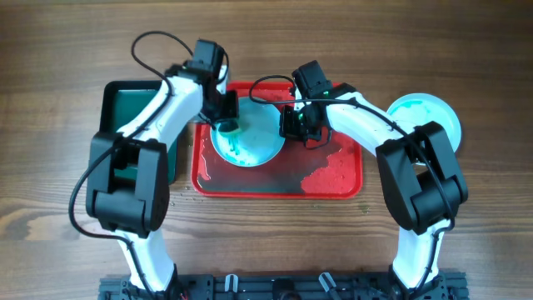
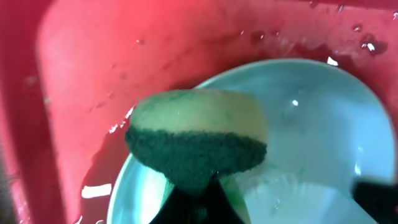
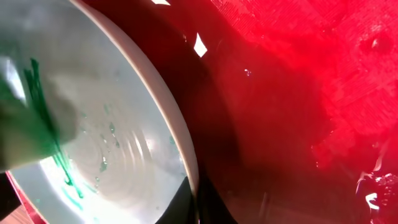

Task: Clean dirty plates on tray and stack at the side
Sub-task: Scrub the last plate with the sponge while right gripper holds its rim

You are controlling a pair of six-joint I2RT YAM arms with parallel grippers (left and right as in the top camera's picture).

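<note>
A pale turquoise plate [image 1: 250,143] lies tilted on the red tray [image 1: 333,179], with teal-green smears [image 3: 59,158] on its face. My left gripper [image 1: 226,117] is shut on a yellow sponge with a dark green scouring side [image 2: 196,140] and presses it on the plate's left part [image 2: 311,143]. My right gripper [image 1: 291,127] is shut on the plate's right rim [image 3: 180,134], with one finger on each side of the rim [image 3: 198,202]. Another pale turquoise plate [image 1: 425,117] rests on the table to the right of the tray; whether a plate lies under it is hidden.
A smaller dark green tray [image 1: 125,104] stands left of the red tray, under my left arm. The red tray's floor is wet, with dark water pooled in its middle [image 1: 275,175]. Bare wooden table [image 1: 50,167] lies around both trays.
</note>
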